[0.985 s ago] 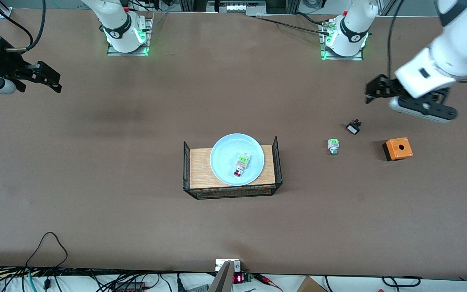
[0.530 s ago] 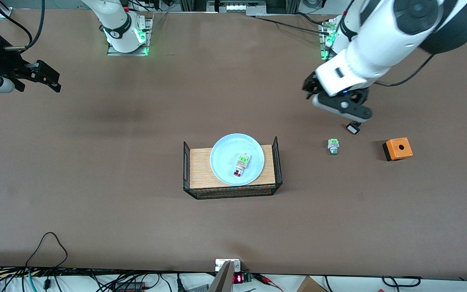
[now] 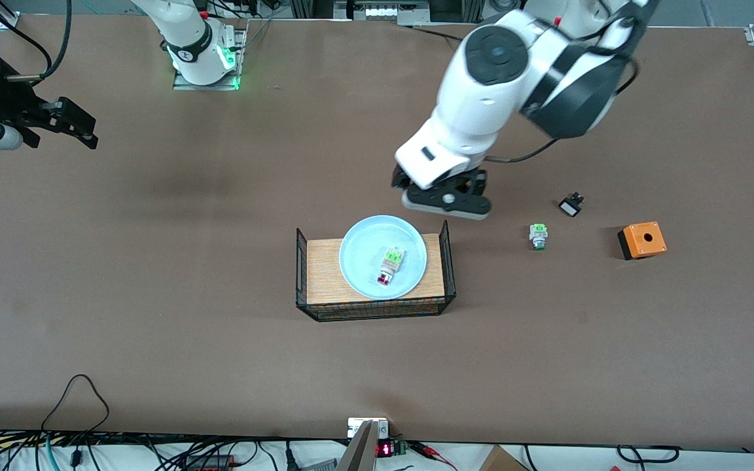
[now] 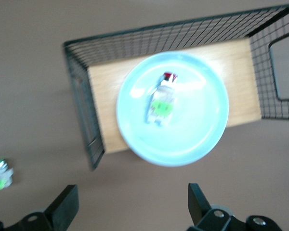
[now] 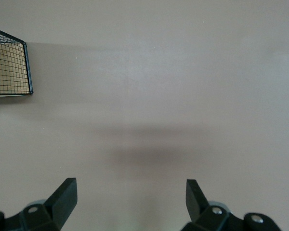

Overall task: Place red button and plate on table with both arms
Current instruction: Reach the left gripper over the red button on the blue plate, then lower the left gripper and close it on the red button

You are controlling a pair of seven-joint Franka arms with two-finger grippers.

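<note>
The pale blue plate [image 3: 360, 252] lies on a light-wood tray [image 3: 323, 269] with black wire ends at mid-table. The red button [image 3: 388, 265] lies in the plate, red cap toward the front camera. My left gripper [image 3: 444, 196] hangs open and empty over the bare table [image 3: 220, 340], just beside the tray's edge that faces the robots' bases. In the left wrist view the plate [image 4: 197, 122] and red button [image 4: 162, 98] show ahead of the open left gripper [image 4: 133, 207]. My right gripper [image 3: 86, 131] waits open and empty at the right arm's end; its wrist view [image 5: 131, 197] shows table and a tray corner.
A switch with green tip [image 3: 538, 235], a small black switch [image 3: 571, 206] and an orange box [image 3: 641, 240] lie toward the left arm's end. The green-tipped switch also shows in the left wrist view [image 4: 0, 174]. A tray corner [image 5: 9, 62] shows in the right wrist view.
My left arm has swung from the left arm's end of the table, past the small switches, to the tray's edge. The right arm has not moved.
</note>
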